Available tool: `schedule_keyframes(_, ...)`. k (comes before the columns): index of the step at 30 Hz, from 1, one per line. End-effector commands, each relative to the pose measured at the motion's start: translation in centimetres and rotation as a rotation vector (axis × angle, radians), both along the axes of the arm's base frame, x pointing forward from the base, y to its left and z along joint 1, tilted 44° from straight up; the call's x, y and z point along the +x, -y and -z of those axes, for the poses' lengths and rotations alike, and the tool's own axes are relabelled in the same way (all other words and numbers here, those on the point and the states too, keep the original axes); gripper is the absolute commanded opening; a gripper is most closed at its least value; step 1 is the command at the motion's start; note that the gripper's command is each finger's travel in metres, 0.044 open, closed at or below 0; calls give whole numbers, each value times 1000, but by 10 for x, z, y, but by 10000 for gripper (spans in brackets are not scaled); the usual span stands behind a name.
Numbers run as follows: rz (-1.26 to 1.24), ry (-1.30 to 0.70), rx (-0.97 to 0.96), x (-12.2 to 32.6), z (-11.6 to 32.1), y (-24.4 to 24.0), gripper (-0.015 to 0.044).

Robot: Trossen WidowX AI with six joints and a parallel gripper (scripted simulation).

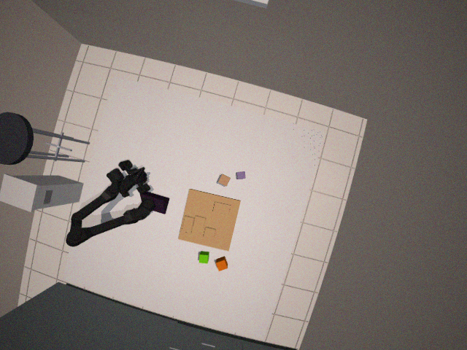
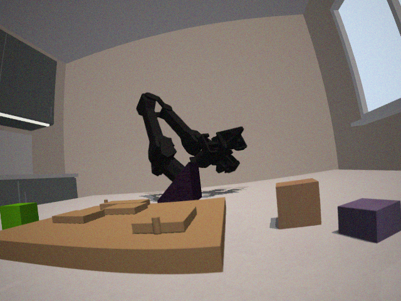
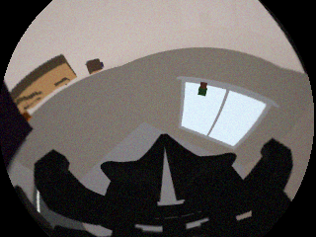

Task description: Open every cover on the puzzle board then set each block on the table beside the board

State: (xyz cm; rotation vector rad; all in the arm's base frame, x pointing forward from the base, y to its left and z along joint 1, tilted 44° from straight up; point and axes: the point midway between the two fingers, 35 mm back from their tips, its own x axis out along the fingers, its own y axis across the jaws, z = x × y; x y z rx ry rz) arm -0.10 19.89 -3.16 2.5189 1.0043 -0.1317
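The tan puzzle board (image 1: pixel 199 200) (image 2: pixel 113 259) lies flat, with several low tan covers on it, among them one with a pegged edge (image 1: pixel 221 208) (image 2: pixel 175 226) and a flat one (image 1: pixel 209 232) (image 2: pixel 79 216). No well opening can be made out. A tan block (image 1: pixel 223 179) (image 2: pixel 297 205) and a purple block (image 1: pixel 240 175) (image 2: pixel 358 218) rest beside the board on one side. A green block (image 1: pixel 203 257) (image 2: pixel 19 215) and an orange block (image 1: pixel 221 263) rest on the opposite side. My gripper (image 1: pixel 144 170) (image 2: pixel 242 128) (image 3: pixel 163 136) is shut and empty, raised near the arm's base, away from the board.
The dark purple base block (image 1: pixel 162 203) (image 2: pixel 189 184) stands between the arm and the board. A grey box (image 1: pixel 56 192) and a round black stool (image 1: pixel 13 138) are at the left. Dark cabinets (image 1: pixel 94 320) are along the lower edge of the top view.
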Motion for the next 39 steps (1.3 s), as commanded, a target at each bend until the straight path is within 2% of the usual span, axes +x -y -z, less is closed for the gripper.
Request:
schedule_keyframes(1,107,-73,41,7,2,-6,0)
schedule_keyframes(20,576,-305,226,58,1,-20,0)
schedule_keyframes(25,671,-346,207,68,8,-23,0)
schedule_keyframes(39,1021,-460,434,113,1,-17,0)
